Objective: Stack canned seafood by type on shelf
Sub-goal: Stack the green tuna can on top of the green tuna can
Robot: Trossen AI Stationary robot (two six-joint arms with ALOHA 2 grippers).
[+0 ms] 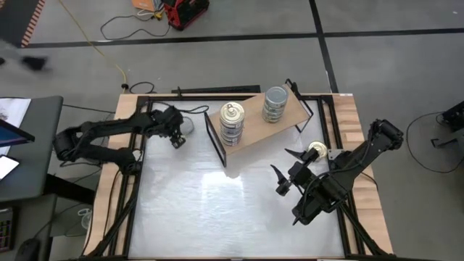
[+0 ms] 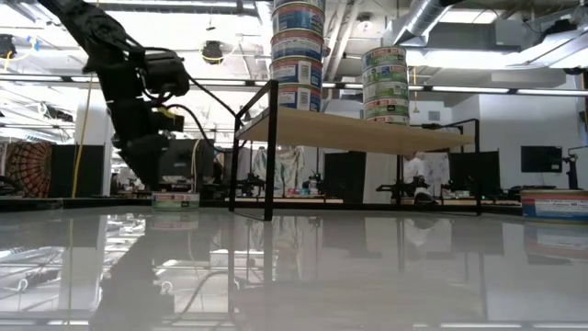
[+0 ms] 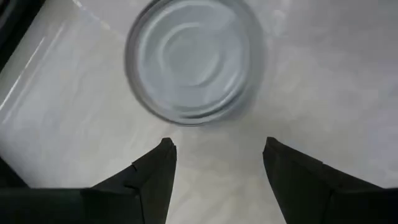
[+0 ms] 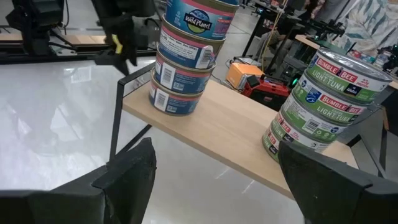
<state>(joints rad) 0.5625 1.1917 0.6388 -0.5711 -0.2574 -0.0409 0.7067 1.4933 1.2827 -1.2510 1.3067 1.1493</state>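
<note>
The shelf (image 1: 250,123) is a tan board on a black frame at the table's far middle. Two stacks of canned seafood stand on it: a blue-labelled stack (image 4: 186,56) with a gold pull-tab lid (image 1: 232,112) and a green-labelled stack (image 4: 323,102) with a grey top (image 1: 275,96). A single grey-topped tin (image 3: 193,59) rests flat on the table at the far left (image 1: 187,124). My left gripper (image 3: 217,152) hangs open just above and beside it, pointing steeply down, touching nothing. My right gripper (image 1: 284,164) stands open in the air, right of the shelf, facing the stacks.
Another tin (image 1: 316,151) lies on the table beside my right arm, also seen at the right of the low view (image 2: 556,204). The shelf's black legs (image 2: 269,152) stand on the table. The white tabletop (image 1: 217,210) stretches toward the near edge.
</note>
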